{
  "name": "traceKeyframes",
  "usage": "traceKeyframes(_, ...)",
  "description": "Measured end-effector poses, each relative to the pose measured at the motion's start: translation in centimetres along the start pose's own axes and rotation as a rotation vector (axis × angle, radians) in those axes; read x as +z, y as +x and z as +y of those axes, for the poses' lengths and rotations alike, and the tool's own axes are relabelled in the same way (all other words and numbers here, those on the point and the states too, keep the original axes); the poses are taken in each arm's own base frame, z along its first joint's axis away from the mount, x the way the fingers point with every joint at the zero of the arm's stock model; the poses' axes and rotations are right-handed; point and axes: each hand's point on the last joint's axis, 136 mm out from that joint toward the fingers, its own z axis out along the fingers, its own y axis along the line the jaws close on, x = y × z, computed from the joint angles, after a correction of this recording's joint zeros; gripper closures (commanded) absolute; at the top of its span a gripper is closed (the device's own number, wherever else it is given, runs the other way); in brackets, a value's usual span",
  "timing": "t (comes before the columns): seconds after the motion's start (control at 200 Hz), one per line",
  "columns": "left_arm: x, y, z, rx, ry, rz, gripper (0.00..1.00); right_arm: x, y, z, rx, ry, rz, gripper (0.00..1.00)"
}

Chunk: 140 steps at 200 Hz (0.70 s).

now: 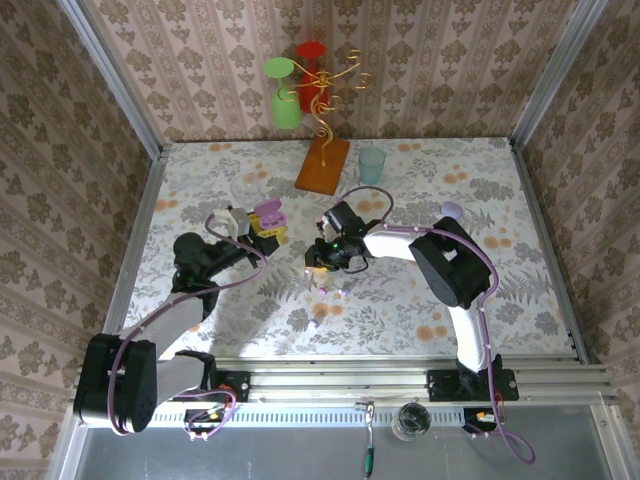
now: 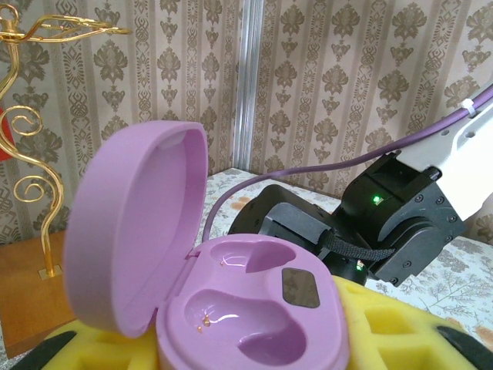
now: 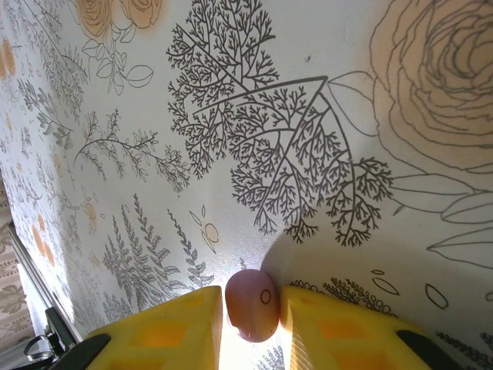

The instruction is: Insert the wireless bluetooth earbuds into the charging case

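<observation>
A: Where is the small glossy pink plastic earbud [image 3: 250,304]?
B: The right gripper [image 3: 251,297] pinches it between yellow pads [image 3: 169,331]. At ten o'clock from there, the left gripper [image 1: 262,228] clamps the open purple pebble-shaped plastic case [image 2: 254,308].

Top view high, facing down on table [image 1: 520,200]; 2 wrist views close, low.
</observation>
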Motion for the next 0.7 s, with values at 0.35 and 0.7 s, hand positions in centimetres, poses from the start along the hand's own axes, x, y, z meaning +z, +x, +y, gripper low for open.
traceKeyframes(0.35, 0.1, 0.2, -0.2, 0.014, 0.007, 0.007, 0.66, 0.0, -0.7, -0.1, -0.012, 0.038, -0.016, 0.79)
traceKeyframes(0.7, 0.8, 2.9, -1.1, 0.027, 0.023, 0.098, 0.66, -4.9, -0.4, -3.1, -0.066, 0.310, -0.099, 0.79)
